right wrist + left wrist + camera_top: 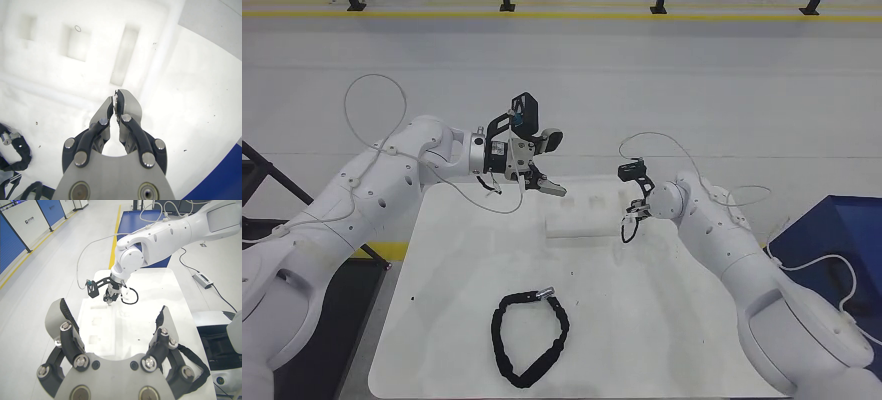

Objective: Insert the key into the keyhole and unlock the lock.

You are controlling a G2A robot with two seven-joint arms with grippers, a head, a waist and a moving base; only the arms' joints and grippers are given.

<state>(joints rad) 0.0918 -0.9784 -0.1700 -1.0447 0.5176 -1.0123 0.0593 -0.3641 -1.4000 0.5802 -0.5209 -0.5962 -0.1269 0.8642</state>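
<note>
Key (114, 108) pinched thinly in clamped right gripper (115, 94), left gripper (554, 188) gaping empty; risks twisting or slipping out at the keyhole (6, 142), lock (500, 340) lying loose and unheld.

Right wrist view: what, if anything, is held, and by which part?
The right gripper pinches a thin metal piece, probably the key; the held part is hidden.

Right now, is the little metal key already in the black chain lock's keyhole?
Out. The silver lock cylinder shows an empty keyhole slot; the right gripper pinches the thin metal key beside the white foam tray.
</note>
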